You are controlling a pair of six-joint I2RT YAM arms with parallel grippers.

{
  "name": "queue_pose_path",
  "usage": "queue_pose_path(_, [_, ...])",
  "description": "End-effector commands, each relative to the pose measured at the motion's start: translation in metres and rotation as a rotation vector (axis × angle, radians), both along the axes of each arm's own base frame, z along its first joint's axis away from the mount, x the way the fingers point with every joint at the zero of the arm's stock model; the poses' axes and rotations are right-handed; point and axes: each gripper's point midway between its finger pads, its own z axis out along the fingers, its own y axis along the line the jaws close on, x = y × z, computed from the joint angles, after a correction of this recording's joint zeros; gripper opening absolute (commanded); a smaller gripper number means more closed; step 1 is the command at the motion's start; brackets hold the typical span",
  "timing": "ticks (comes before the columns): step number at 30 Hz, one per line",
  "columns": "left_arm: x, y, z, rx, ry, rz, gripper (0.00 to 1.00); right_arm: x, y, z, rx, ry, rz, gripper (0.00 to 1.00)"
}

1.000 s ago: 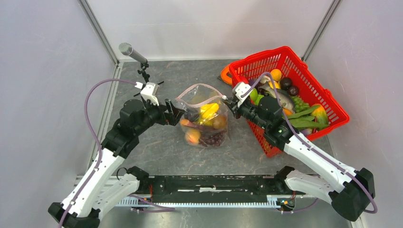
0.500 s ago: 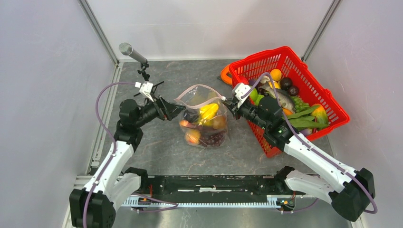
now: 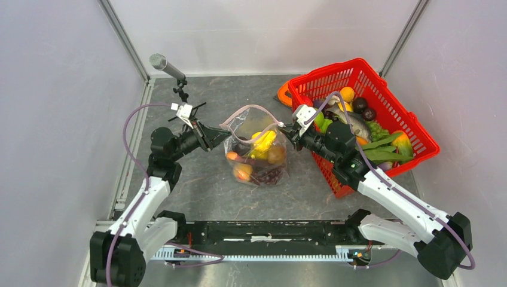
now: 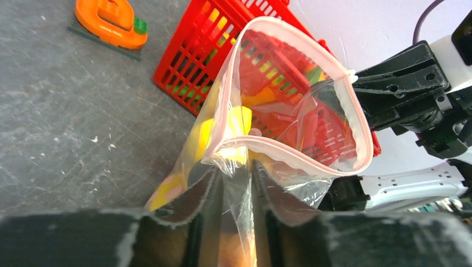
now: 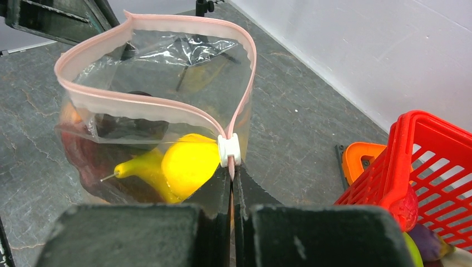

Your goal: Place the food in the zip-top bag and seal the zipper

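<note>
The left gripper needs a firm pinch on the zip-top bag corner so the gaping zipper pulls straight for sealing; its jaws stand narrowly apart around the film, grip uncertain. The right gripper is clamped on the bag just below the white slider. The bag stands between the arms, food inside, red basket alongside.

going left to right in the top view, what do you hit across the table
microphone → left pincer → zip-top bag → right pincer → red basket
</note>
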Motion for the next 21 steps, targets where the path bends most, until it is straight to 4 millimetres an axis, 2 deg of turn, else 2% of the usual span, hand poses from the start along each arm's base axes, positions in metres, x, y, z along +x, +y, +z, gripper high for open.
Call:
queue_pose_path(1, [0.0,0.012,0.02,0.049,-0.076,0.081,0.24,0.002,-0.002,0.015,0.043,-0.029,-0.015,0.0])
queue_pose_path(3, [0.003,0.019,0.018,0.084,-0.067,0.136,0.11,0.003,-0.003,0.014,0.045,-0.027,-0.022,0.0])
queue_pose_path(5, [0.006,0.025,0.017,0.116,-0.062,0.177,0.03,0.003,-0.005,0.015,0.051,-0.027,-0.032,0.0])
queue_pose_path(10, [0.013,0.042,0.02,0.151,-0.032,0.292,0.02,0.002,-0.011,0.017,0.075,-0.023,-0.063,0.0])
queue_pose_path(16, [0.011,0.075,0.025,0.256,-0.008,0.476,0.02,-0.007,-0.022,0.018,0.114,-0.007,-0.078,0.0])
queue_pose_path(21, [0.003,0.064,0.036,0.272,-0.022,0.384,0.02,-0.029,-0.012,0.037,0.178,-0.025,0.041,0.0])
